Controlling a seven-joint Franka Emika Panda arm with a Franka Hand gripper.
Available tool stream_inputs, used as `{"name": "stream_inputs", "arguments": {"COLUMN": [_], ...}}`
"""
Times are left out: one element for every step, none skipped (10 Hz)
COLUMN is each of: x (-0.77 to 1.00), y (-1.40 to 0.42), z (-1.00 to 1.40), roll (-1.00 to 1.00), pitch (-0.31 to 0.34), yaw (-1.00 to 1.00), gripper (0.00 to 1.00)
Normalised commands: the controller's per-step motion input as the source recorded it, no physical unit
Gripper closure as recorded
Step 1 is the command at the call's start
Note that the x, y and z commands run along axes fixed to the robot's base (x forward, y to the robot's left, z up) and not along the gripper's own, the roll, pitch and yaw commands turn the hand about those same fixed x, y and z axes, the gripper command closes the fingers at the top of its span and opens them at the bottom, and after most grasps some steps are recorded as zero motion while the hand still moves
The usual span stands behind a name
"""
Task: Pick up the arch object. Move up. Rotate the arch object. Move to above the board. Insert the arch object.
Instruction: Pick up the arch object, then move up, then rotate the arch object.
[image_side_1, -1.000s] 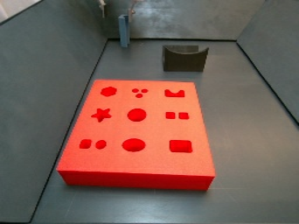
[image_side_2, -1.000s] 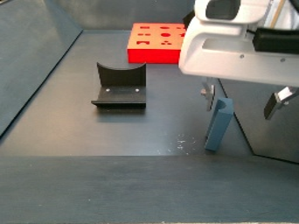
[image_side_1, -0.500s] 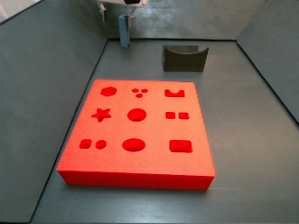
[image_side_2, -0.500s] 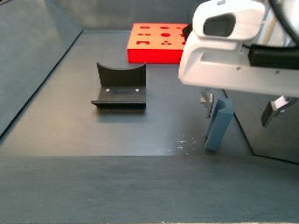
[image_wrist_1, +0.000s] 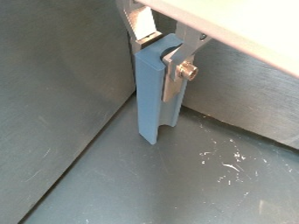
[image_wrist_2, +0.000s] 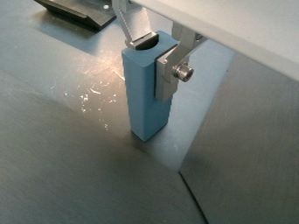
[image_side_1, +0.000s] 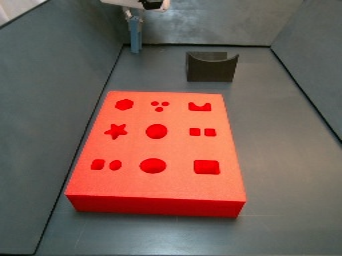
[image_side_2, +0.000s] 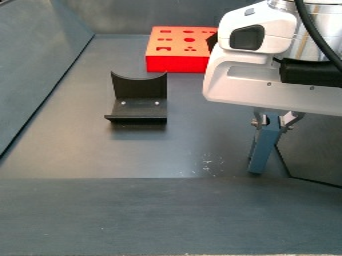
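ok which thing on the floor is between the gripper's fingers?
The tall blue-grey upright slab, standing between the fingers of the gripper; the dark notched fixture and the flat red recessed board lie apart from it.

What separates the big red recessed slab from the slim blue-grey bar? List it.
The red slab lies flat; the blue-grey bar stands on end near the wall. The slab is wide with cut-outs; the bar is narrow and grooved. The hand grips the bar's top; the slab sits free. Both are straight-edged blocks.
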Motion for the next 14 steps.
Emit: {"name": "stream_inputs", "arguments": {"x": [0.0,0.0,0.0,0.0,0.0,0.0,0.0,0.0,0.0,-0.04,-0.04,-0.03,-0.02,0.3], "y": [0.0,0.0,0.0,0.0,0.0,0.0,0.0,0.0,0.0,0.04,0.04,0.02,0.02,-1.0], "z": [0.0,0.0,0.0,0.0,0.0,0.0,0.0,0.0,0.83,0.76,0.7,0.52,0.37,0.67], "roll": [0.0,0.0,0.0,0.0,0.0,0.0,0.0,0.0,0.0,0.0,0.0,0.01,0.03,0.0], "pitch": [0.0,0.0,0.0,0.0,0.0,0.0,0.0,0.0,0.0,0.027,0.038,0.054,0.062,0.0], "yaw": [0.0,0.0,0.0,0.0,0.0,0.0,0.0,0.0,0.0,0.02,0.02,0.0,-0.01,0.0], "gripper": [1.0,1.0,1.0,1.0,1.0,1.0,1.0,1.0,1.0,1.0,1.0,1.0,1.0,1.0]}}
